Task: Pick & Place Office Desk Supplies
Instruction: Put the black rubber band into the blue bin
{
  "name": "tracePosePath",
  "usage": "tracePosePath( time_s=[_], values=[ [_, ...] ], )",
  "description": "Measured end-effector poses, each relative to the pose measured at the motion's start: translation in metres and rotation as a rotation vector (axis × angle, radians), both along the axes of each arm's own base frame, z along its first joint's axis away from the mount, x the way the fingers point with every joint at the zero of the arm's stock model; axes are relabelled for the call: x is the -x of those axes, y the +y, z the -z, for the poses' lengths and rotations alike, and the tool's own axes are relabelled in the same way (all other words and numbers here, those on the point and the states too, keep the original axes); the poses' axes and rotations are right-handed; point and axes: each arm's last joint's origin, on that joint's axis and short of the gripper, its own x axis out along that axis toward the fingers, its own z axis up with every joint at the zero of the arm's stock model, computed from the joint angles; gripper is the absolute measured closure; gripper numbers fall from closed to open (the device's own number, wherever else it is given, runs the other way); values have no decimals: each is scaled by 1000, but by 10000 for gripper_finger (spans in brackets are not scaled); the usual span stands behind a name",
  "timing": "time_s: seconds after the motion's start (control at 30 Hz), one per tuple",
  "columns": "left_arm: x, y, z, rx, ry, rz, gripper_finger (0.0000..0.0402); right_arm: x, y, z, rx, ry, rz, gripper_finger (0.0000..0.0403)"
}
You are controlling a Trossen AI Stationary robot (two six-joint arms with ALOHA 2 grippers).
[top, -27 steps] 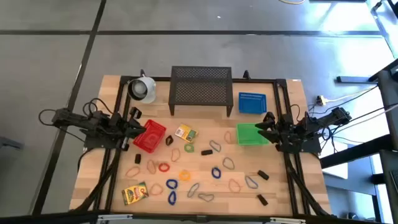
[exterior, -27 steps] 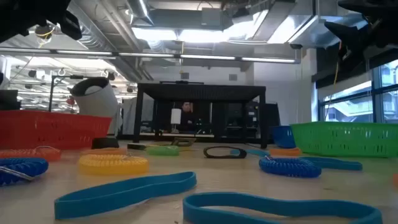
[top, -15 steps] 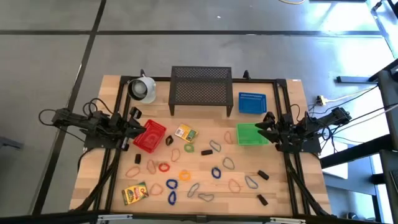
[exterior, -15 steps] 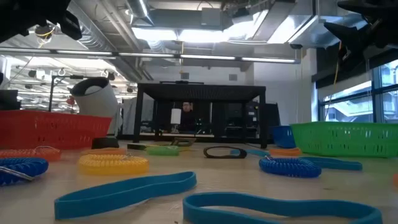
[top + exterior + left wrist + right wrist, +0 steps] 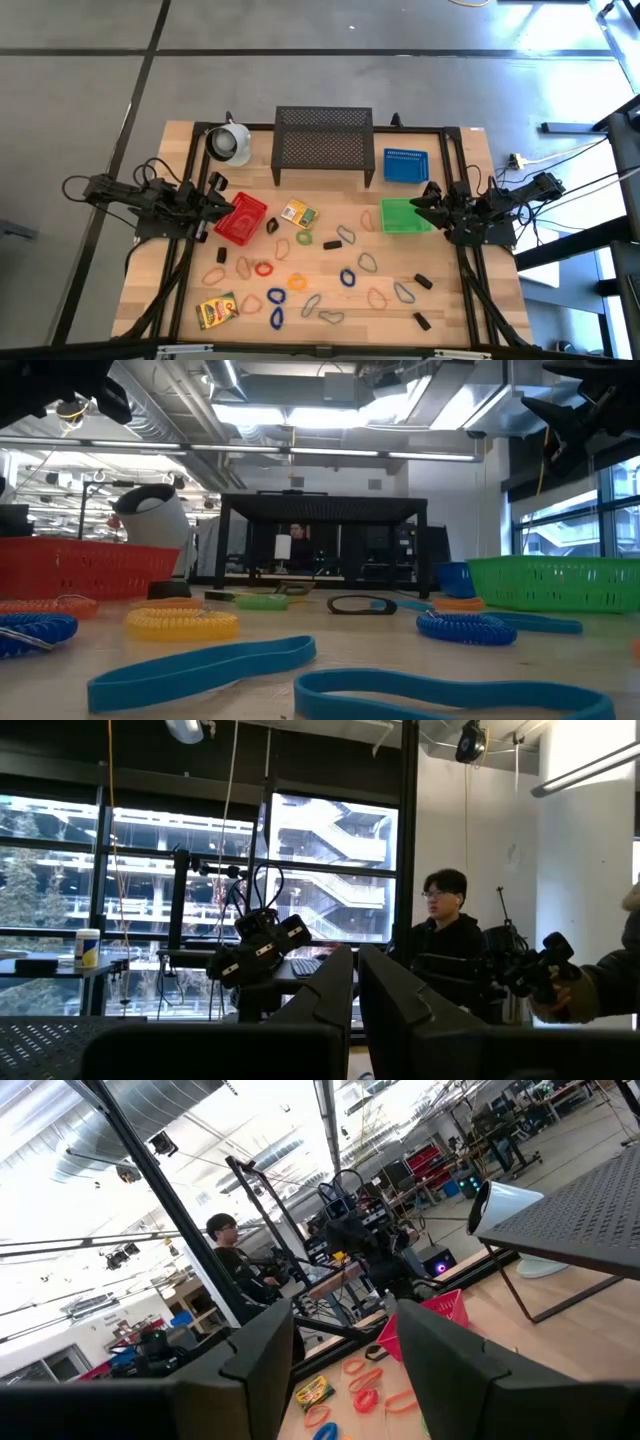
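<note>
The office desk supplies lie loose on the wooden table: thin loops such as a red one, an orange one and a blue one, small black blocks, and two yellow-green boxes. In the low view, flat blue loops lie nearest. My left gripper hangs shut beside the red basket, its fingers nearly together in its wrist view. My right gripper stands open by the green basket, with nothing between its fingers.
A black mesh shelf stands at the far middle, a white desk lamp to its left, a blue basket to its right. People sit beyond the table.
</note>
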Motion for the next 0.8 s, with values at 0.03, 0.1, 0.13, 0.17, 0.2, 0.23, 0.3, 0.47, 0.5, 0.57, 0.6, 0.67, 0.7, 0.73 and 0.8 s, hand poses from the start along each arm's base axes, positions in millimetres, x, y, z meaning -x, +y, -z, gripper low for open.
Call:
tracePosePath(
  time_s=[0.03, 0.1, 0.13, 0.17, 0.2, 0.23, 0.3, 0.47, 0.5, 0.57, 0.6, 0.67, 0.7, 0.73, 0.8],
  values=[
    [0, 0, 0, 0, 0, 0, 386, 0, 0, 0, 0, 0, 0, 221],
    [0, 0, 0, 2, 0, -6, 386, 0, 0, 0, -1, 1, 4, 222],
    [0, 0, 0, 3, 1, -8, 386, 0, 0, 0, -5, 2, 15, 222],
    [0, 0, 0, 4, 1, -8, 386, 0, -1, 0, -9, 4, 31, 222],
    [0, 0, 0, 4, 1, -8, 386, 0, -1, 0, -13, 6, 49, 222],
    [0, 0, 0, 4, 1, -8, 386, 0, -2, 0, -18, 8, 67, 222],
    [0, 0, 0, 7, 1, -7, 386, 0, -3, 0, -24, 12, 99, 222],
    [0, 0, 0, 3, 1, -10, 386, 0, -4, 1, -36, 19, 151, 222],
    [0, 0, 0, -3, 0, -18, 386, 0, -5, 1, -37, 20, 160, 222],
    [0, 1, 0, -17, -2, -35, 386, 0, -5, 1, -43, 23, 181, 222],
    [0, 1, 0, -26, -3, -39, 386, 0, -6, 1, -46, 24, 192, 222],
    [0, 1, 0, -35, -4, -42, 386, 0, -6, 1, -55, 26, 204, 222],
    [0, 1, 0, -35, -5, -43, 386, 0, -6, 1, -66, 24, 201, 222],
    [0, 1, 0, -34, -6, -42, 386, 0, -6, 1, -83, 22, 196, 222],
    [1, 1, -2, -30, -32, -44, 386, 0, -6, 1, -111, 19, 190, 222]
  ],
)
